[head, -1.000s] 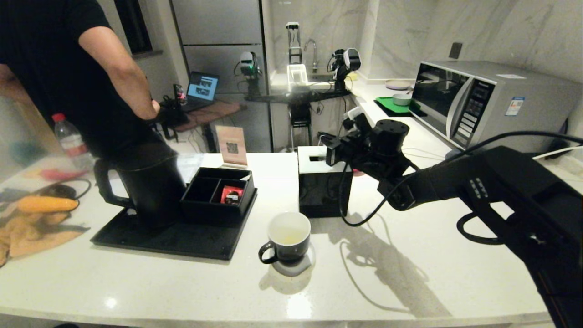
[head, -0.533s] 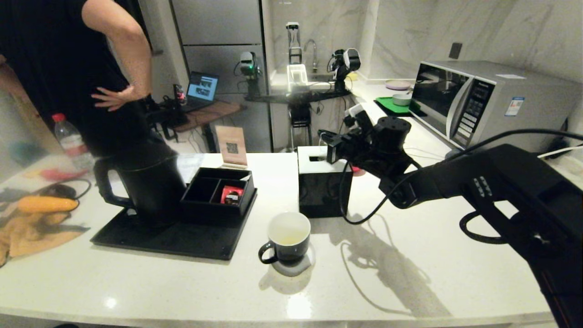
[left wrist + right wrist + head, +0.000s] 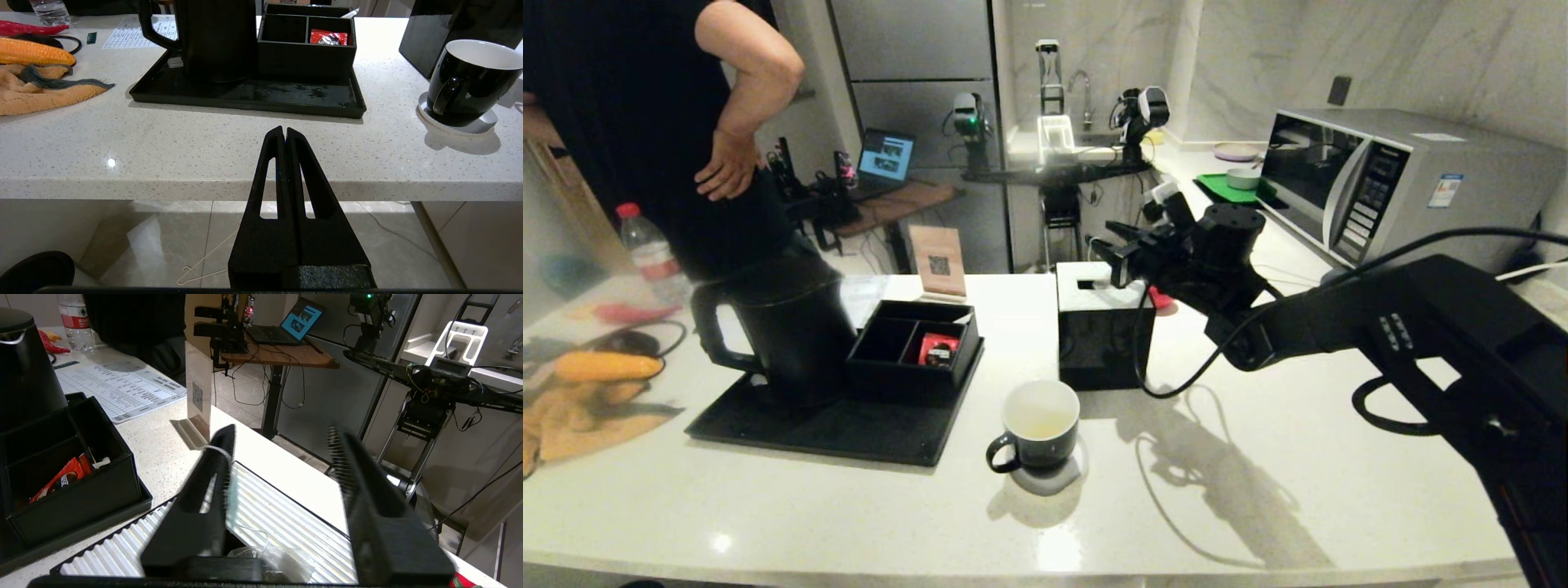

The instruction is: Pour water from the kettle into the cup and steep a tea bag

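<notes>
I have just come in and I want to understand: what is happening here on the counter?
The robot's right hand hovers over the black tissue box with its fingers open. A thin string lies over one finger, and the tea bag sits low between the fingers, not in the cup. The cup stands apart on its coaster. The kettle stands on the black tray, untouched. The left hand is parked, shut, just past the counter edge, higher than its top.

Matte black kettle (image 3: 788,331), upright at centre left of the head view, handle facing frame left. Small dark cup (image 3: 1039,429) with white inside, upright at lower centre, handle toward lower left. Translucent tea bag (image 3: 282,559), string draped over a finger, at bottom centre of the right wrist view.
</notes>
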